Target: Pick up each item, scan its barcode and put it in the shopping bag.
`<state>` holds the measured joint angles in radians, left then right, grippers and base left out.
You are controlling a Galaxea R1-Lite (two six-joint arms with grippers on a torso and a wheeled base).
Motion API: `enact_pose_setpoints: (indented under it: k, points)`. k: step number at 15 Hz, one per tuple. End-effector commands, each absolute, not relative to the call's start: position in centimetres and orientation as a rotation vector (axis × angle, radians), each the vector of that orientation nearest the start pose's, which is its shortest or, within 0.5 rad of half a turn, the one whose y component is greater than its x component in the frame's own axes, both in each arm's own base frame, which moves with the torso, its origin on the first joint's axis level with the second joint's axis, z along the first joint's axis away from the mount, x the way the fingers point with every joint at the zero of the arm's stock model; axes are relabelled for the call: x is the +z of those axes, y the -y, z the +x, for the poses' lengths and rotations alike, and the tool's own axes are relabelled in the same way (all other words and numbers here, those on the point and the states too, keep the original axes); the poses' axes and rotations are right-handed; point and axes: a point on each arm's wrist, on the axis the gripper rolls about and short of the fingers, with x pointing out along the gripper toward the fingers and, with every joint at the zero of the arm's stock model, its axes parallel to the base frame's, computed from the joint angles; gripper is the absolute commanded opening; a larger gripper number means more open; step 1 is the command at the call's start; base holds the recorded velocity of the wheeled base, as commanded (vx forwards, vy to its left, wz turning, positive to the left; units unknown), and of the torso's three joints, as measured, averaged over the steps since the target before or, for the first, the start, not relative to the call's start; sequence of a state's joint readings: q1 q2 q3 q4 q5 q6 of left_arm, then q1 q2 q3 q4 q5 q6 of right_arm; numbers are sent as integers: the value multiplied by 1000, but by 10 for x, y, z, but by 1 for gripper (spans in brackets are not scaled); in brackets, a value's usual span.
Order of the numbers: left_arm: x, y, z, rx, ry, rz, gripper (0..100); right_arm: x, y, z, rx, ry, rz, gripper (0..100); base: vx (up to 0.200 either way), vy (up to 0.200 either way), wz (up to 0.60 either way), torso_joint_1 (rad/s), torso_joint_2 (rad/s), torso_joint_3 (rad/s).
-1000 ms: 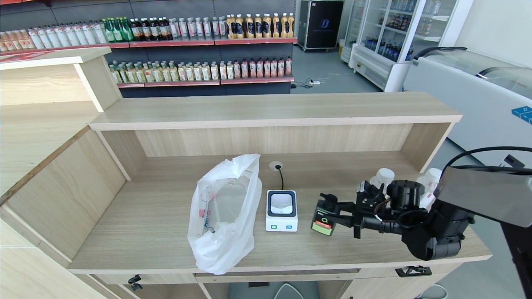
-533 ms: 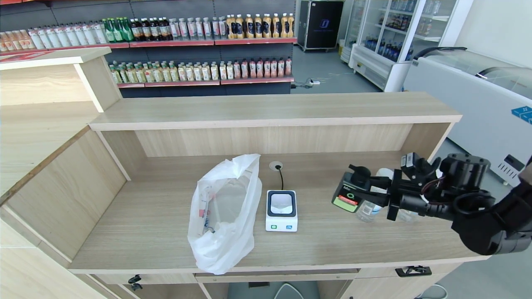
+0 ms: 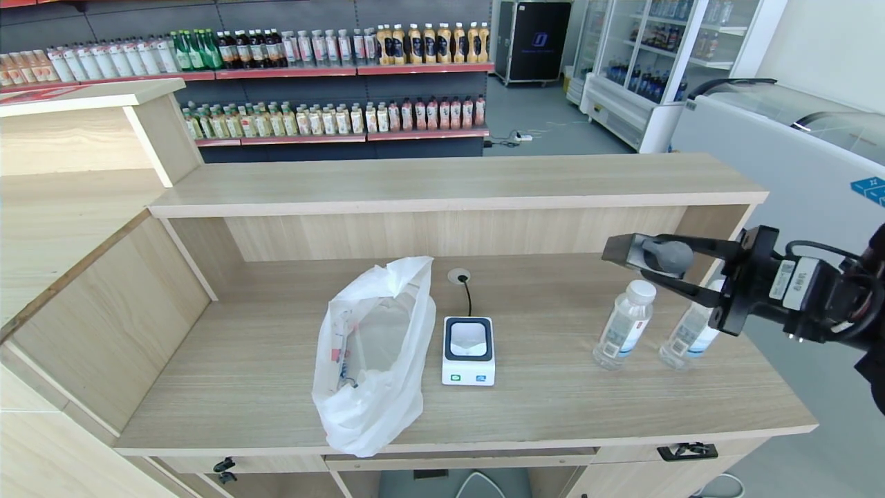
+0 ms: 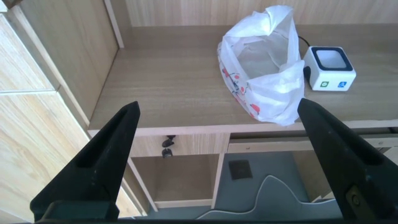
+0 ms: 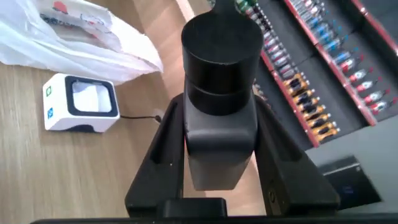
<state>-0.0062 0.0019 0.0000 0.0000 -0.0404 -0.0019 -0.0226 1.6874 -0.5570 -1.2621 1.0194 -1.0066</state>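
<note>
My right gripper (image 3: 641, 260) hovers over the right end of the counter, above two water bottles, and is shut on a small black bottle (image 3: 666, 255). In the right wrist view the black bottle (image 5: 220, 93) stands between the gripper's (image 5: 219, 127) fingers, black cap towards the camera. The white plastic shopping bag (image 3: 374, 353) lies open at mid-counter, with the white barcode scanner (image 3: 469, 349) just right of it. My left gripper (image 4: 219, 111) is open and holds nothing, in front of the counter's front edge, facing the bag (image 4: 264, 65) and scanner (image 4: 331, 66).
Two clear water bottles (image 3: 623, 325) (image 3: 690, 333) with white caps stand on the counter's right part, under the right gripper. The counter (image 3: 228, 366) has a raised back shelf and side walls. A cable runs from the scanner to a hole (image 3: 459, 276) in the counter.
The right arm has lifted the black bottle from near the scanner and carried it up and to the right, turning it. The two water bottles behind it now show.
</note>
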Motion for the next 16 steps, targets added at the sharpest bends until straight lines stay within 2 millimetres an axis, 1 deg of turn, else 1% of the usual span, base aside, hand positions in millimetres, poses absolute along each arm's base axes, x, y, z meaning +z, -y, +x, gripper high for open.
enact_pose_setpoints:
  k: [1,2,3,4,5,6,7,8,10,11,12,13,14,16]
  points:
    - [76,1,-23,-46,-2,-3,100,213,-21,236,806,784,-1128,0,0,0,0,0,0,0]
    - [76,1,-23,-46,-2,-3,100,228,-24,226,742,893,-1241,0,0,0,0,0,0,0]
    - [76,1,-23,-46,-2,-2,100,238,-26,215,688,979,-1331,0,0,0,0,0,0,0]
    - [76,1,-23,-46,-2,-2,100,242,-29,207,654,1050,-1409,0,0,0,0,0,0,0]
    - [76,1,-23,-46,-2,-2,100,242,-29,206,649,1057,-1420,0,0,0,0,0,0,0]
    - [76,1,-23,-46,-2,-3,100,244,-38,198,598,1165,-1522,0,0,0,0,0,0,0]
    - [76,1,-23,-48,-2,-2,100,241,-44,196,582,1221,-1570,0,0,0,0,0,0,0]
    - [76,1,-23,-48,-2,-2,100,234,-59,191,573,1335,-1629,0,0,0,0,0,0,0]
    - [76,1,-23,-46,-2,-3,100,222,-79,181,562,1490,-1696,0,0,0,0,0,0,0]
    - [76,1,-23,-46,-2,-2,100,217,-85,175,540,1531,-1731,0,0,0,0,0,0,0]
    - [76,1,-23,-46,-2,-2,100,213,-88,173,532,1534,-1747,0,0,0,0,0,0,0]
    - [76,1,-23,-46,-2,-2,100,204,-95,163,521,1523,-1782,0,0,0,0,0,0,0]
    - [76,1,-23,-46,-2,-2,100,203,-98,157,498,1522,-1812,0,0,0,0,0,0,0]
    - [76,1,-23,-46,-2,-2,100,199,-110,151,492,1618,-1847,0,0,0,0,0,0,0]
